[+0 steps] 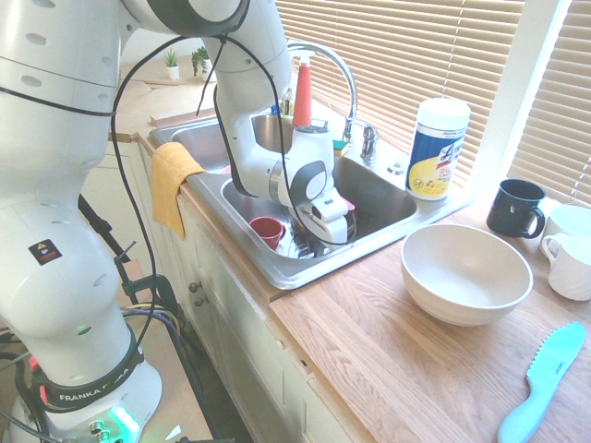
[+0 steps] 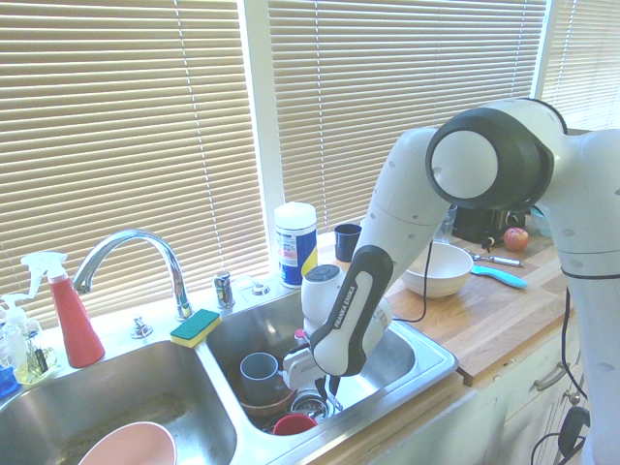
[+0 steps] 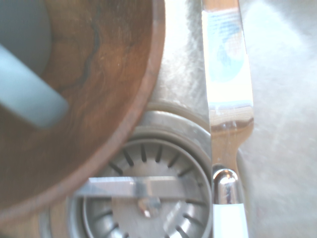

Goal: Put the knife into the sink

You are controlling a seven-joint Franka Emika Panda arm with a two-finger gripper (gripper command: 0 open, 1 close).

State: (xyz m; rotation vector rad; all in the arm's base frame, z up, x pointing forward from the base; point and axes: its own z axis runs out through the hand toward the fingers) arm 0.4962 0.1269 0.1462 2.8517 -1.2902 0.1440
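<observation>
Knife point(image 3: 227, 99) is nearly delivered: my gripper point(image 2: 327, 386), fingers pinched on its white handle, hangs low inside the sink point(image 1: 388, 198) basin beside the drain point(image 3: 143, 193) and brown bowl point(image 3: 84, 99), so only letting go and withdrawing remain.

A white bowl point(image 1: 465, 273) sits on the wooden bench point(image 1: 388, 360), with a teal plastic knife point(image 1: 545, 380) near the bench's corner and a dark mug point(image 1: 515, 208) and white cups point(image 1: 570, 251) by the blinds. A wipes canister point(image 1: 437, 149) stands just behind, near a yellow-green sponge point(image 2: 196, 327) and a red spray bottle point(image 2: 71, 312). Lower down are a brown bowl point(image 3: 74, 94) holding a grey mug point(image 2: 259, 376), a small red cup point(image 1: 267, 231), a pink bowl point(image 2: 129, 447) and a yellow cloth point(image 1: 170, 185).
</observation>
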